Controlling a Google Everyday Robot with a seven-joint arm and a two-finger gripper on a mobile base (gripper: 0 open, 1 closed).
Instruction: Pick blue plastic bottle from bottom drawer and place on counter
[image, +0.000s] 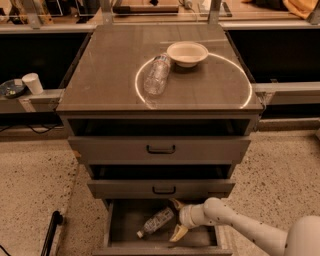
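Observation:
The blue plastic bottle (157, 222) lies on its side in the open bottom drawer (125, 235), white cap toward the front left. My gripper (175, 218) is inside the drawer just right of the bottle's base. It is open, with one yellowish finger behind and one in front of the bottle's end, and it holds nothing. The white arm (240, 227) reaches in from the lower right. The counter (200, 85) is the glossy cabinet top with a bright ring reflection.
Another clear bottle (156, 75) lies on the counter beside a white bowl (187, 53). The two upper drawers (160, 149) stand slightly open above the gripper. A white cup (33, 83) sits on a ledge at the left. A black object (50, 232) stands on the floor at the left.

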